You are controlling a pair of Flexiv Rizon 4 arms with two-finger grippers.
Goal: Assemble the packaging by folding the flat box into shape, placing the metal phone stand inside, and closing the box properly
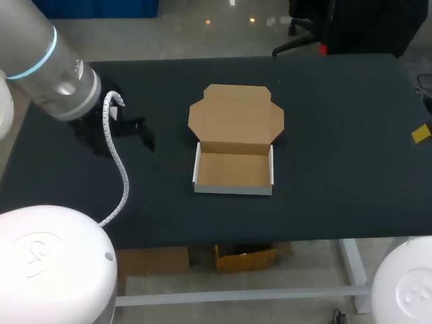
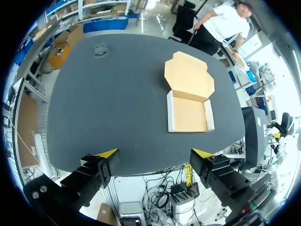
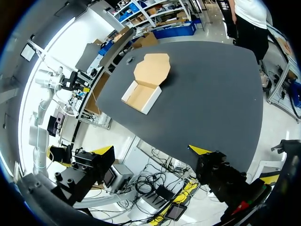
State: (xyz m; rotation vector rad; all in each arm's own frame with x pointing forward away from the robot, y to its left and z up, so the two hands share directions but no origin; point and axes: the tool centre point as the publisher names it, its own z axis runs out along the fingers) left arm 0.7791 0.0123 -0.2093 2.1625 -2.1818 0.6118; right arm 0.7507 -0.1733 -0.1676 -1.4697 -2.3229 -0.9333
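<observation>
- The box (image 1: 233, 169) is sitting near the middle of the bench (image 1: 337, 175), already folded into a shallow tray with its side walls standing up.
- Its lid (image 1: 235, 115) is lying flat and open behind the tray, with the tuck flaps spread out, so the folding step looks done.
- The tray is showing only bare cardboard inside; nothing is resting in it.
- A small dark object, most likely the metal phone stand (image 2: 100, 49), is lying on the bench well apart from the box, towards the far corner on my left side. It is too small and dark for its pose to be made out.
- The left claw (image 2: 155, 153) is hovering well above the left side of the bench with its fingers spread wide and nothing between them.
- The right claw (image 3: 151, 150) is hovering well off the bench on the right side, also spread wide and carrying nothing.
- By my judgement the task is sitting at about a third: shaping is finished, while picking up the stand, setting it into the tray, and folding the lid down with its flaps tucked in are all remaining.
- The next move is probably calling for the left arm, being nearer, to go for the stand.
</observation>
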